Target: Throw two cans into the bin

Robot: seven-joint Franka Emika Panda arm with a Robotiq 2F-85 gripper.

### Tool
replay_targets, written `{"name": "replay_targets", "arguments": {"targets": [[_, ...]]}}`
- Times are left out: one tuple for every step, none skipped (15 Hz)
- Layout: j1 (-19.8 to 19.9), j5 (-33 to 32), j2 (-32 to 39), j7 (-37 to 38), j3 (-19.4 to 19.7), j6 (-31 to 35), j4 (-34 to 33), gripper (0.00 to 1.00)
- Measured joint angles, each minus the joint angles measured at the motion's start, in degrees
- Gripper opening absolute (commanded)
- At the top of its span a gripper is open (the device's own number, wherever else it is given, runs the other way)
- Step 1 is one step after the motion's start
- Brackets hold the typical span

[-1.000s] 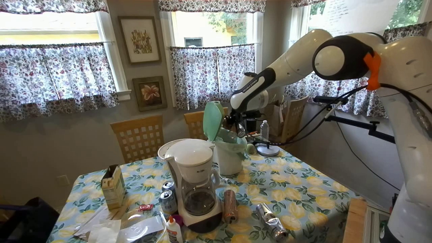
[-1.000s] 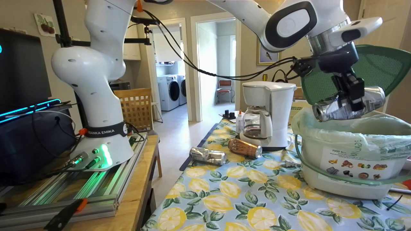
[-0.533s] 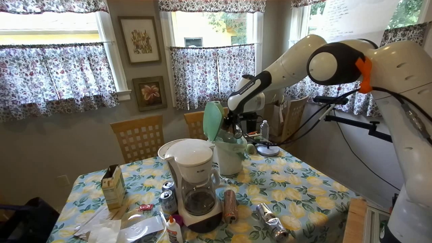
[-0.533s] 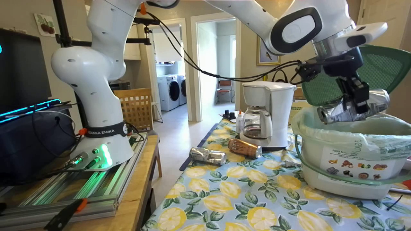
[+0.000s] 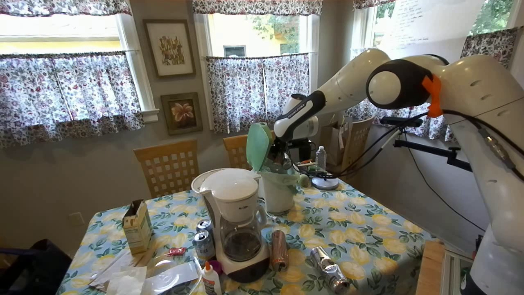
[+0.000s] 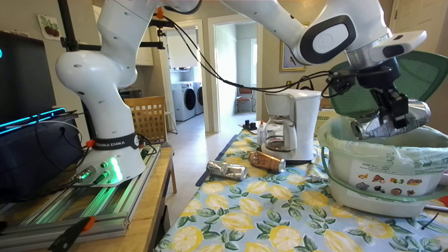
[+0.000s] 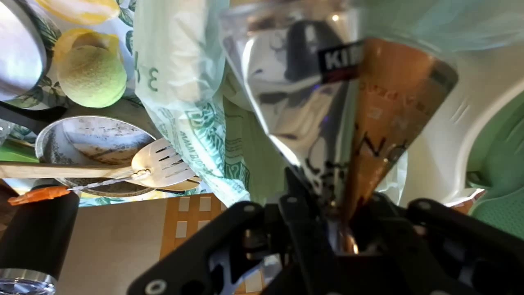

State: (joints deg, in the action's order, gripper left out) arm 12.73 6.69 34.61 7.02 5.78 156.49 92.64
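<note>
The bin (image 6: 378, 196) has a cream body with a pale green liner; it also shows in an exterior view (image 5: 279, 196). Its green lid (image 5: 256, 147) stands open. My gripper (image 6: 399, 120) is shut on a silver and orange can (image 6: 372, 126), pinched at its middle. The can lies nearly level just above the bin's opening. In the wrist view the held can (image 7: 294, 94) looks squeezed narrow between the fingers (image 7: 339, 205). A dented silver can (image 6: 226, 170) and a copper can (image 6: 266, 161) lie on the table. Two more cans (image 5: 204, 245) stand beside the coffee maker.
A white coffee maker (image 5: 239, 229) stands near the bin. A glue bottle (image 5: 211, 280), a carton (image 5: 137, 227) and papers (image 5: 127, 280) are on the table. A pan (image 7: 94, 143), wooden utensils (image 7: 159, 164) and a water bottle (image 5: 321, 159) lie beyond the bin.
The arm has moved a little lower and further over the bin, carrying the held can down toward the opening. The cans on the table have not moved.
</note>
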Motion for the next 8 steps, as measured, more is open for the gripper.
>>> {"name": "replay_targets", "arguments": {"targets": [[0.0, 0.0, 0.2, 0.0, 0.0, 0.2, -0.2, 0.63], [0.0, 0.0, 0.4, 0.0, 0.0, 0.4, -0.5, 0.71], [0.0, 0.0, 0.5, 0.0, 0.0, 0.6, -0.6, 0.77], [0.0, 0.0, 0.6, 0.0, 0.0, 0.9, -0.7, 0.85], [0.0, 0.0, 0.6, 0.0, 0.0, 1.1, -0.8, 0.91], [0.0, 0.0, 0.6, 0.0, 0.0, 1.3, -0.8, 0.97], [0.0, 0.0, 0.6, 0.0, 0.0, 1.4, -0.9, 1.00], [0.0, 0.0, 0.6, 0.0, -0.1, 1.4, -1.1, 1.00]]}}
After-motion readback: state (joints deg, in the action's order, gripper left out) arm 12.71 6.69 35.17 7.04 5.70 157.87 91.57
